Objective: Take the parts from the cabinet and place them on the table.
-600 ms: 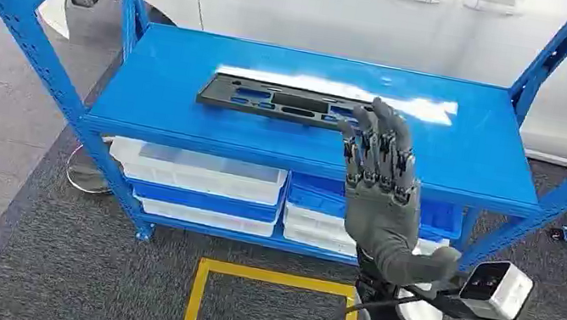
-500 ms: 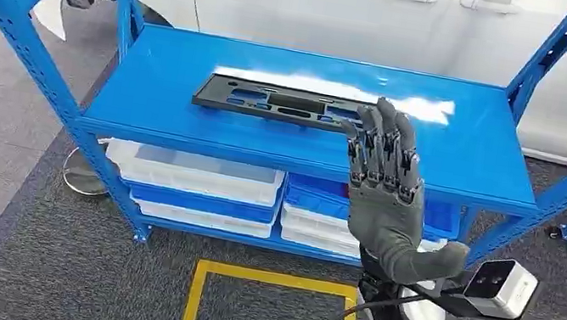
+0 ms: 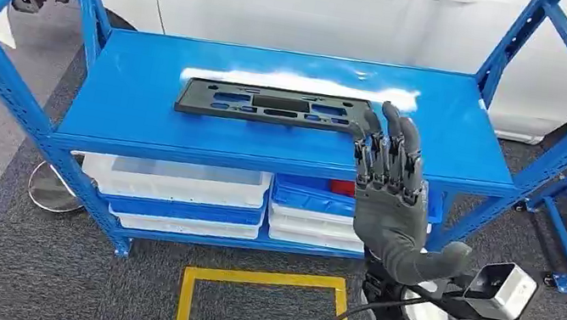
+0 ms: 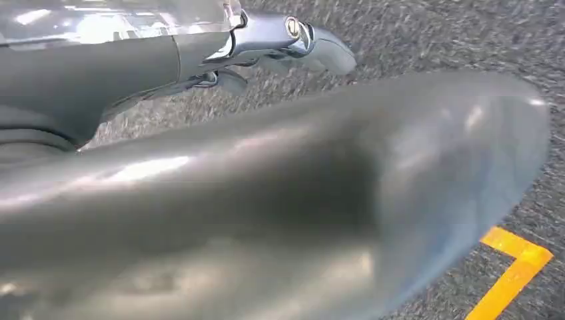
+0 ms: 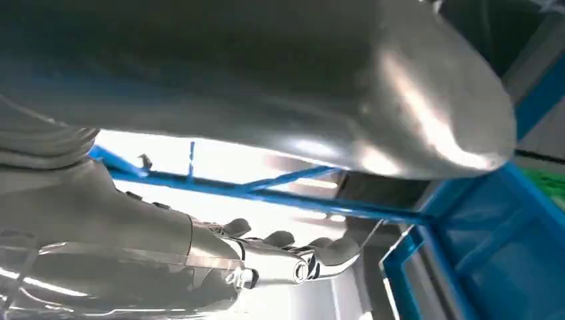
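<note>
The black plastic part (image 3: 276, 105) lies flat on the top shelf of the blue cabinet (image 3: 132, 115), long side across, towards the back and left of centre; its right end sits just beyond the fingertips of the right hand (image 3: 388, 195), which is raised with its palm towards me at the shelf's front edge, fingers straight and close together, thumb out to the side, holding nothing; whether the fingertips touch the part I cannot tell. The left hand (image 4: 293, 40) hangs over the grey carpet, fingers loosely curled, nothing in them. The risks, as I judge them: the part is thin and flat, so fingers may slide over it and push it backwards; gripped at one end alone, it could tip and drop; the hand could knock the shelf edge. White bins (image 3: 178, 180) sit on the lower shelf.
</note>
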Tool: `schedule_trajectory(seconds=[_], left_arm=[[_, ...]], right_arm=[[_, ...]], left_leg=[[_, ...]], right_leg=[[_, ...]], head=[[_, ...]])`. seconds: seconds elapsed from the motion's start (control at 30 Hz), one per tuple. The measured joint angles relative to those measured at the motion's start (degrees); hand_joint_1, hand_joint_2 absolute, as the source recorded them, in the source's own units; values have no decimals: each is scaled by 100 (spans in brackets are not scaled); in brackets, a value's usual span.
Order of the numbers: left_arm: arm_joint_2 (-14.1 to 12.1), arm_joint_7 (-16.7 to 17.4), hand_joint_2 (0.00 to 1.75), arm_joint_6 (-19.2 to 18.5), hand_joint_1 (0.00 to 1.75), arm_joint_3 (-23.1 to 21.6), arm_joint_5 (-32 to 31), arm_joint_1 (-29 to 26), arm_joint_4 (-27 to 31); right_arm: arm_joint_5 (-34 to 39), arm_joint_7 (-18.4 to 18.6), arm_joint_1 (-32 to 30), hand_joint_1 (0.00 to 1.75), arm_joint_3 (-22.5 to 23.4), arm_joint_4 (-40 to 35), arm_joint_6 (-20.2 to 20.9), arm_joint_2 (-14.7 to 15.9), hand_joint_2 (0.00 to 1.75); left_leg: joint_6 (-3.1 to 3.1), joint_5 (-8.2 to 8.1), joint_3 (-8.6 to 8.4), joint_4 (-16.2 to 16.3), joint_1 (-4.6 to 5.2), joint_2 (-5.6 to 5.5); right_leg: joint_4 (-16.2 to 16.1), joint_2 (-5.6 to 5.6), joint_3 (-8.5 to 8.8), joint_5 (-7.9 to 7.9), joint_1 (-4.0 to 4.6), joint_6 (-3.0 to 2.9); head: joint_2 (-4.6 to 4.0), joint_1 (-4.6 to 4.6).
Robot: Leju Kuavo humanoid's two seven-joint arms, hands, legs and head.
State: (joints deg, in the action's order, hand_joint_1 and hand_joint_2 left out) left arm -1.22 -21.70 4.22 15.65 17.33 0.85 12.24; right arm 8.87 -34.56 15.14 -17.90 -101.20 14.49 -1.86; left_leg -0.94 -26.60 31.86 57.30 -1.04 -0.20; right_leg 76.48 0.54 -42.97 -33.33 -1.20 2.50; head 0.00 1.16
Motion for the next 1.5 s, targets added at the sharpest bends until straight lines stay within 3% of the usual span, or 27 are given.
schedule_trajectory(seconds=[0.03, 0.07, 0.13, 0.17, 0.27, 0.37, 0.47, 0.5, 0.53, 0.57, 0.63, 0.7, 0.8, 0.87, 0.9, 0.93, 1.0, 1.03, 1.07, 1.13, 1.17, 1.2, 1.3, 1.37, 1.4, 1.47, 1.5], left_arm=[[0, -4, 0, 0, 0, 0, -7, 3, 0], [0, -4, 0, 0, 0, 0, -40, 5, 0], [2, -2, 0, 4, 0, 0, -57, 10, 0], [11, -2, 0, 9, 0, 0, -72, 15, 0], [9, 2, 0, 20, 0, 2, -114, 13, 0], [-4, -2, 0, 28, 0, 4, -142, 29, 0], [-24, -4, 0, 28, 0, 9, -175, 28, -2], [-24, -4, 0, 26, 0, 9, -186, 18, 0], [-24, -4, 0, 26, 0, 9, -199, 8, 0], [-28, -4, 0, 26, 0, 9, -204, 7, -2], [-52, -4, 0, 24, 0, 11, -206, 13, 0], [-52, -7, 0, 24, 0, 11, -206, 12, -7], [-55, -9, 0, 22, 0, 11, -219, 24, -7], [-52, -9, 0, 15, 0, 13, -223, 26, -7], [-52, -9, 0, 15, 0, 13, -225, 33, -7], [-52, -9, 0, 15, 0, 13, -240, 37, -7], [-52, -9, 0, 15, 0, 13, -252, 35, -7], [-52, -7, 0, 15, 0, 13, -267, 30, -7], [-52, -7, 0, 20, 0, 15, -278, 26, -7], [-50, -7, 0, 24, 0, 15, -295, 31, -7], [-48, -6, 0, 24, 0, 15, -295, 30, -7], [-42, -7, 0, 24, 0, 15, -297, 36, -7], [-42, -6, 0, 26, 0, 17, -300, 36, -7], [-44, -7, 0, 26, 0, 20, -302, 47, -7], [-44, -7, 0, 28, 0, 22, -304, 46, -7], [-52, -6, 0, 35, 0, 35, -304, 44, -7], [-52, -4, 0, 35, 0, 39, -304, 43, -7]], right_arm=[[-2, 0, -5, 0, 2, 9, -48, 0, 0], [-4, 9, -5, 0, 4, 13, -90, 0, 0], [-15, 24, 1, 0, 7, 13, -144, -2, 0], [-15, 53, 8, 0, 7, 13, -162, -2, 0], [-24, 120, 13, 0, -2, 42, -236, -11, 0], [-83, 168, 34, 0, -15, 70, -302, -26, 0], [-87, 184, 41, 0, -72, 116, -380, -39, 0], [-85, 184, 38, 0, -85, 129, -395, -39, 0], [-83, 186, 35, 0, -92, 142, -406, -39, 0], [-83, 184, 31, 0, -94, 149, -426, -39, 0], [-81, 184, 33, 0, -96, 151, -430, -39, 0], [-81, 186, 39, 0, -98, 157, -430, -39, 0], [-55, 184, 37, 0, -103, 157, -439, -39, 0], [-46, 184, 35, 0, -103, 157, -459, -39, 0], [-46, 179, 42, 0, -103, 159, -461, -39, 0], [-42, 175, 25, 0, -103, 164, -465, -39, 0], [-39, 175, -21, 0, -105, 188, -472, -35, 0], [-39, 175, -37, 0, -105, 199, -489, -35, 0], [-42, 175, -41, 0, -105, 201, -500, -33, 0], [-42, 175, -36, 0, -105, 201, -524, -35, 0], [-42, 175, -34, 0, -105, 201, -529, -35, 0], [-42, 177, -32, 0, -107, 205, -529, -35, 0], [-44, 175, -37, 0, -107, 205, -529, -33, 0], [-44, 175, -34, 0, -109, 203, -527, -37, 0], [-46, 175, -21, 0, -109, 203, -527, -37, 0], [-48, 177, -33, 0, -109, 216, -527, -37, 0], [-48, 177, -36, 0, -109, 227, -529, -37, 0]], left_leg=[[4, -13, -20, 0, 7, 8], [10, -31, -51, 0, 13, 14], [35, -75, -123, 0, 27, 15], [63, -100, -128, 10, 59, 14], [158, -134, -141, -9, 38, 28], [235, -282, -121, 160, 33, 36], [293, -862, 616, 1535, 25, 30], [302, -882, 803, 1807, 25, 30], [310, -755, 840, 1774, 22, 30], [310, -475, 724, 1434, 15, 30], [297, 142, 279, 382, -4, 30], [207, 103, 114, 42, 28, 7], [105, 82, 133, 61, 47, 7], [37, 107, 68, -9, 9, 13], [1, 94, 63, -11, 9, 18], [-15, 84, 58, -11, 14, 19], [-38, 61, 47, -9, 26, 20], [-34, 46, 28, -9, 30, 18], [-26, 25, -1, -9, 33, 13], [-7, -25, -85, -9, 42, 11], [12, -54, -110, -9, 43, 9], [61, -85, -92, 27, 88, 8], [147, -101, -117, -21, 49, 21], [201, -184, -144, 56, 47, 17], [226, -364, 6, 377, 44, 17], [277, -767, 526, 1342, 32, 18], [292, -855, 755, 1716, 32, 18]], right_leg=[[-121, -2, 30, 147, 0, -10], [-498, -6, 206, 402, 2, -33], [-1576, -37, 735, 918, 37, -126], [-1825, -78, 869, 857, 76, -171], [-1856, -61, 858, 839, 112, -215], [-1999, -62, 983, 863, 47, -311], [-1998, -62, 1021, 825, 55, -362], [-1990, -51, 1028, 810, 55, -359], [-1985, -39, 1047, 791, 54, -356], [-1972, -22, 1082, 760, 51, -339], [-1938, -16, 1161, 684, 47, -305], [-1898, 5, 1156, 634, 89, -239], [-1938, 4, 1170, 632, 79, -154], [-1804, -14, 1146, 531, 56, -97], [-1446, -21, 964, 331, 57, -79], [-890, -23, 665, 88, 47, -59], [-71, -23, 181, -133, 45, -45], [-41, -23, 109, -39, 45, -50], [-291, -23, 188, 193, 46, -67], [-1292, -27, 620, 778, 53, -132], [-1794, -53, 821, 945, 74, -188], [-1887, -74, 867, 873, 120, -213], [-1868, -42, 847, 856, 143, -265], [-1980, -41, 956, 879, 84, -314], [-1998, -55, 996, 863, 77, -355], [-1994, -54, 1012, 839, 86, -385], [-1988, -52, 1013, 827, 89, -396]], head=[[0, 2], [0, -2], [0, -4], [0, -2], [0, -2], [0, 0], [0, 4], [-2, 9], [0, 7], [0, 9], [-2, 9], [0, 7], [-2, -7], [0, -15], [0, -35], [0, -35], [0, -37], [0, -35], [0, -37], [0, -39], [0, -39], [-2, -28], [-2, -33], [0, -35], [0, 7], [0, -2], [0, -4]])
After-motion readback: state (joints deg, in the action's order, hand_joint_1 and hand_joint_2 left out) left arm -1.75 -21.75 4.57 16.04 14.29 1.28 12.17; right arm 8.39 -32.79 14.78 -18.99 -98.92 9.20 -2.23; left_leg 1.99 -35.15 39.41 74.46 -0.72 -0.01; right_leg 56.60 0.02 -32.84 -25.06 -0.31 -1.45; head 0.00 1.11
